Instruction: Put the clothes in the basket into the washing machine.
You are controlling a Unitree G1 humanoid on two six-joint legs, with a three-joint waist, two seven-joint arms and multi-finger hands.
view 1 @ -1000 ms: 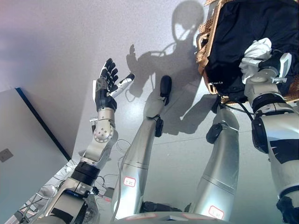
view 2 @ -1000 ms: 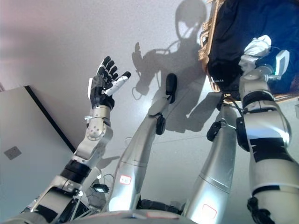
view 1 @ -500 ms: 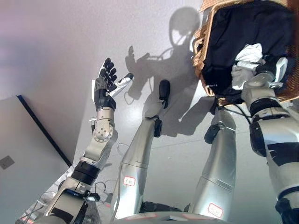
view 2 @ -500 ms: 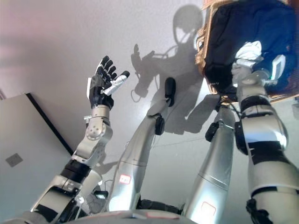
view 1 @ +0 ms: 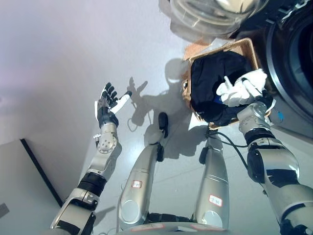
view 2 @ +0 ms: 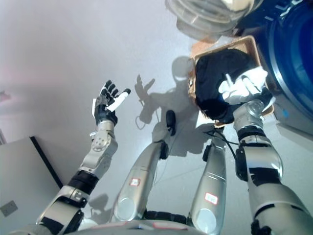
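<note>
We saw the right robot hand (view 1: 261,98) gripping a white garment (view 1: 242,88) over the basket (view 1: 195,51); the left robot hand (view 1: 108,102) spread wide.

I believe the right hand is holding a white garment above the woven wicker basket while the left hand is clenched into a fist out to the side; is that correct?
Not quite: the left hand is open, fingers spread, as the left eye view shows. The rest stands: the right hand holds the white garment above the woven wicker basket.

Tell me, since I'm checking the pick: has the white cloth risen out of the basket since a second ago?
Cannot tell: the camera itself shifted. The white cloth remains over the basket, at the right hand.
</note>
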